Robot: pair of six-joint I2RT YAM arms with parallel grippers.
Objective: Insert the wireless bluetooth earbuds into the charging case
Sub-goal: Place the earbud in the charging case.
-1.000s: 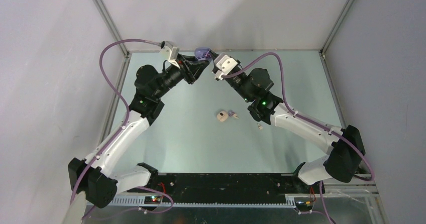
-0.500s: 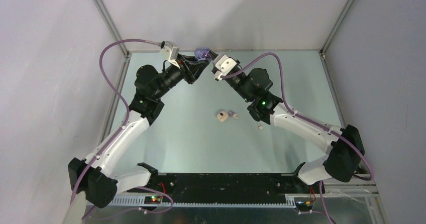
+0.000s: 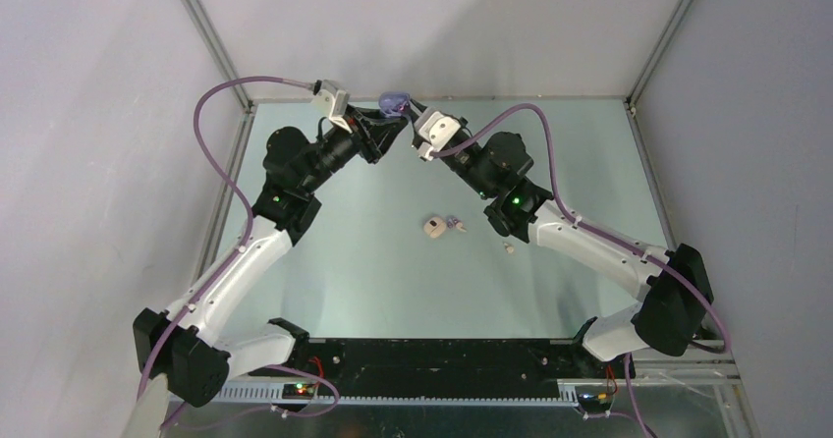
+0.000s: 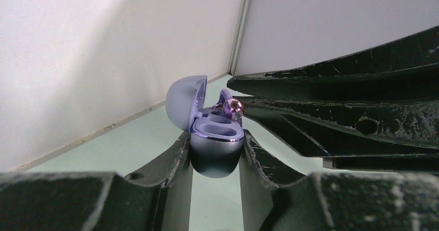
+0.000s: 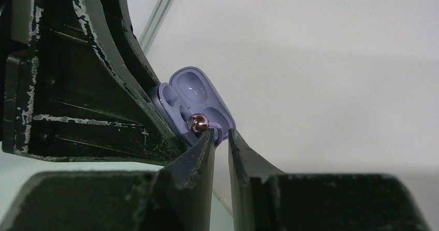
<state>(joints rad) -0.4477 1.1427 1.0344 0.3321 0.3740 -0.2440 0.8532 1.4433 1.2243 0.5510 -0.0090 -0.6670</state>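
The left fingers (image 4: 173,163) are clenched on the base of the lavender charging case (image 4: 213,161). They hold it up, lid open, above the far edge of the tabletop (image 3: 373,271). A purple earbud (image 5: 198,122) sits at one socket of the case, touching the right fingers (image 5: 199,158), which stand slightly parted with nothing between them. More earbuds (image 3: 454,224) lie loose near the tabletop's middle.

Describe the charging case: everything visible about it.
The charging case is a small, rounded, glossy lavender shell, plastic by its look. Its hinged lid stands open, showing moulded wells. It is upright near the back wall, its lower half pinched between the left gripper's fingers. A purple earbud with a shiny pink tip rests at one well; the right gripper's narrowly parted fingertips are right beside it.
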